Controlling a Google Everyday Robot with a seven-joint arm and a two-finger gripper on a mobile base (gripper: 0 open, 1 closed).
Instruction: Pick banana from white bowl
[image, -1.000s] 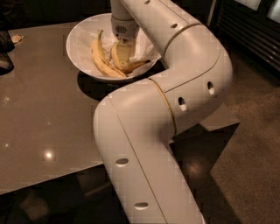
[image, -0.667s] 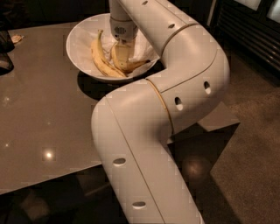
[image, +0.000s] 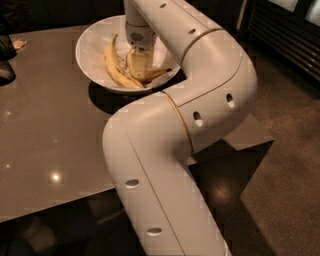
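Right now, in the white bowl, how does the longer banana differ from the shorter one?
The longer banana is slim and gently curved; the shorter banana is plumper and more bent. The longer banana lies in plain view at the left; the shorter banana is partly hidden by the claw, which is low inside the white bowl, above it. Both are yellow and lie in the bowl.

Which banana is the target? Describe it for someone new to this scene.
On the glossy grey table stands a wide round white bowl. Of the two yellow bananas inside, it is the shorter, plumper banana under the robot's hand, its thin brownish tip pointing right; the longer, slimmer banana lies left of it.
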